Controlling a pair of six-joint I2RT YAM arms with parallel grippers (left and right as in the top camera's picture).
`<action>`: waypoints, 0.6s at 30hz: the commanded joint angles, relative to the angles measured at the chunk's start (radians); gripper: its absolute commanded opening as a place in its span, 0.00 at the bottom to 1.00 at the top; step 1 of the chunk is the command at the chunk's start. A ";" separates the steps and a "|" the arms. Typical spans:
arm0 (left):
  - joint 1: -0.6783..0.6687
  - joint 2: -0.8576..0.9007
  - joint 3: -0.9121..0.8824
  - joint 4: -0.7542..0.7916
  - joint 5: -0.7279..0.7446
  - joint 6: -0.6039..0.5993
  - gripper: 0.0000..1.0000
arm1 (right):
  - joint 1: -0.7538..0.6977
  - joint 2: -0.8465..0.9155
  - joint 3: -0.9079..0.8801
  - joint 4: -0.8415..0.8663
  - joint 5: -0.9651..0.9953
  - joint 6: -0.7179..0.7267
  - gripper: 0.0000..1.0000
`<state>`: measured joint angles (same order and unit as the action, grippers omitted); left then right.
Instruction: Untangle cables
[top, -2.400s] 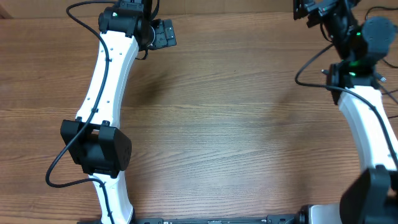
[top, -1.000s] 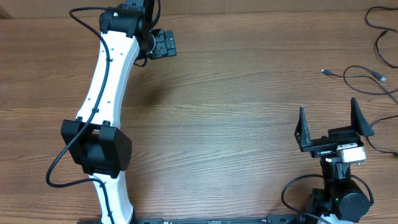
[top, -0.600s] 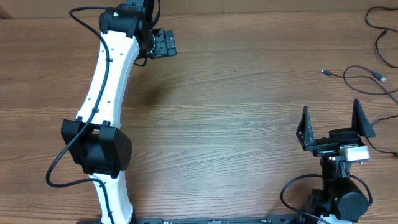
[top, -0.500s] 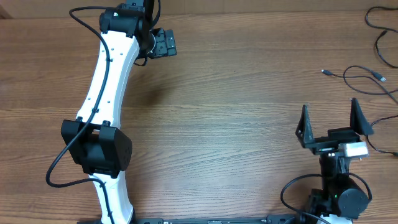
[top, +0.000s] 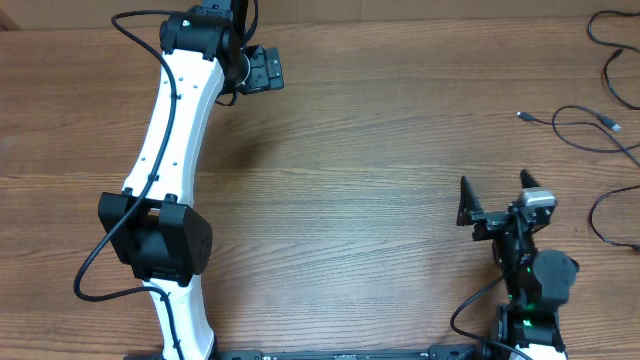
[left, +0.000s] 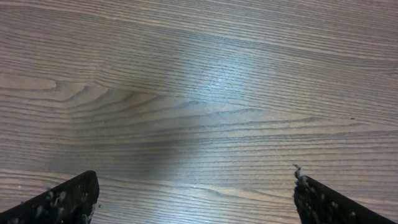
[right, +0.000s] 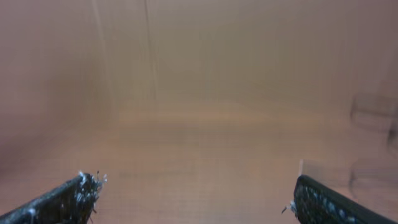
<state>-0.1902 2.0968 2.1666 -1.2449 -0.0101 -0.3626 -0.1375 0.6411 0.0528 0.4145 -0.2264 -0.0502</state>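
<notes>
We see the cables (top: 606, 122) lying at about 2 to 3 o'clock on the wooden table (top: 380, 200), pressed up against the right edge of the overhead view. They are thin black cords in loose loops. One silver-tipped plug (top: 521, 116) points toward the middle of the table, and several strands run out of frame, so we cannot tell whether they cross or knot beyond the edge.

Our right gripper (top: 495, 190) sits at about 4 o'clock, near the cords but clear of them. Its fingers are spread wide with nothing between them, and its wrist view is too blurred to make out any cord. Our left gripper (left: 194, 179) is far off at about 11 o'clock, well apart from the cables. It is also splayed wide, over bare wood grain.

We judge that no untangling is in hand right now, since neither arm touches a cord. The strands we can see lie fairly loose, but the loops at 3 o'clock overlap or at least crowd each other. As far as these views show, what is left is to bring an arm over to 2 to 3 o'clock, pick out one strand and draw it free of its neighbours.
</notes>
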 joint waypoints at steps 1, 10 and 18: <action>-0.007 0.009 0.006 0.000 0.008 0.015 1.00 | -0.002 -0.003 0.000 -0.132 0.031 0.009 1.00; -0.007 0.009 0.006 0.000 0.007 0.015 1.00 | -0.002 -0.003 0.000 -0.480 0.212 0.009 1.00; -0.007 0.009 0.006 0.000 0.007 0.016 1.00 | -0.002 -0.002 0.000 -0.586 0.218 0.009 1.00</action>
<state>-0.1902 2.0968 2.1662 -1.2449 -0.0105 -0.3626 -0.1375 0.6441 0.0483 -0.1734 -0.0319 -0.0448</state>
